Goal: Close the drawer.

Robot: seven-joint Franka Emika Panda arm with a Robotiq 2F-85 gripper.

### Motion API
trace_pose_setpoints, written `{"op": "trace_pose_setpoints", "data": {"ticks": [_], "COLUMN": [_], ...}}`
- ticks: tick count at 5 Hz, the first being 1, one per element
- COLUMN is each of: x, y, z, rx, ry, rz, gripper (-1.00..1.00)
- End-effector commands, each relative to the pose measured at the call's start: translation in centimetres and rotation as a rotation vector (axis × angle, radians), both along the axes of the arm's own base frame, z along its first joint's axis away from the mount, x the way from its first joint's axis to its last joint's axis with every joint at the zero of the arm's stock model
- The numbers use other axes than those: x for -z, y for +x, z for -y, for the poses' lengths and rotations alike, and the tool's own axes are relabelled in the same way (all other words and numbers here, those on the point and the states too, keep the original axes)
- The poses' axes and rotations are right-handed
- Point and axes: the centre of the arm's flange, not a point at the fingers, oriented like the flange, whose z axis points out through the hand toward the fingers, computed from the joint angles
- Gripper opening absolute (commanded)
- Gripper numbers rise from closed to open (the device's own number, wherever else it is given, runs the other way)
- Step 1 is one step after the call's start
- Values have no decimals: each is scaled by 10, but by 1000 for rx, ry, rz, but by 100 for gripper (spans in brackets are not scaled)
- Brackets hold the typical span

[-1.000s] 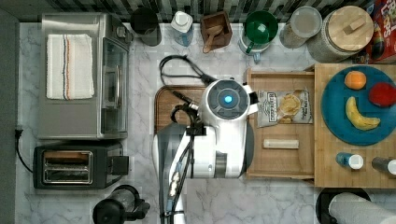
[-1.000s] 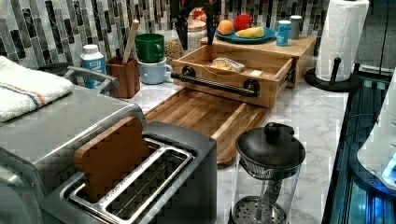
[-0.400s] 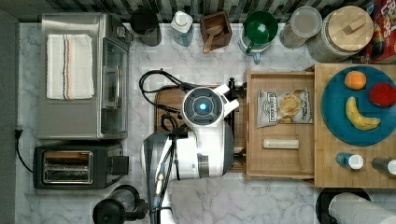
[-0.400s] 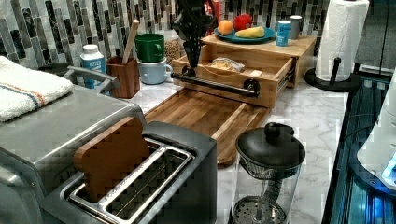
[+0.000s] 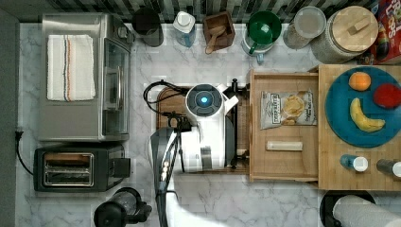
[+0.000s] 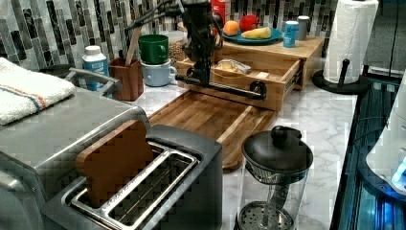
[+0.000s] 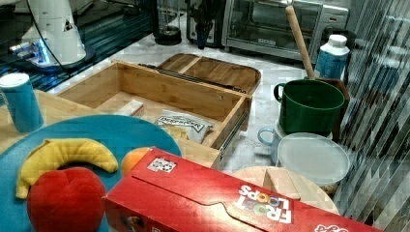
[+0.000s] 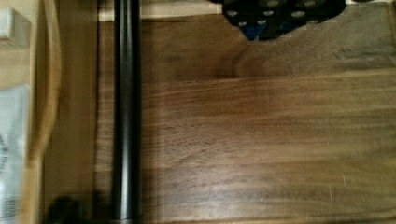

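The drawer [image 5: 283, 161] stands pulled out of the wood block toward the top view's left, its black bar handle [image 5: 235, 125] along the front. Inside lie a chips bag [image 5: 288, 109] and a pale wooden strip [image 5: 283, 145]. My arm [image 5: 204, 101] hangs over the cutting board just outside the handle. In the left view my gripper [image 6: 200, 75] reaches down right at the handle [image 6: 225, 87], against the drawer front [image 6: 239, 91]. The wrist view has the handle [image 8: 127, 116] running close by, above the dark board. The drawer wall [image 7: 179, 89] also appears in the right view.
A brown cutting board [image 5: 172, 101] lies under the arm. The block top carries a blue plate [image 5: 340, 123] of fruit. Mugs [image 5: 260, 28], a utensil holder [image 5: 220, 30] and jars line the back. A toaster oven [image 5: 85, 75], toaster [image 5: 75, 168] and French press [image 6: 275, 177] stand nearby.
My arm has come down to the handle. The drawer has not visibly moved.
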Motion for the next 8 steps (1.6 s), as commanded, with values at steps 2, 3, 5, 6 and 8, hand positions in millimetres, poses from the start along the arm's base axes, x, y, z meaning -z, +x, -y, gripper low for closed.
{"op": "trace_pose_setpoints", "data": {"ticks": [2, 3, 5, 6, 8], "x": [19, 16, 16, 12, 12], "y": [17, 16, 16, 16, 4], "z": [89, 112, 154, 195, 297], "rx": [-154, -158, -99, -118, -111], "ry": [67, 48, 31, 26, -9], "rz": [74, 118, 186, 162, 183], "gripper": [-100, -100, -100, -100, -100]}}
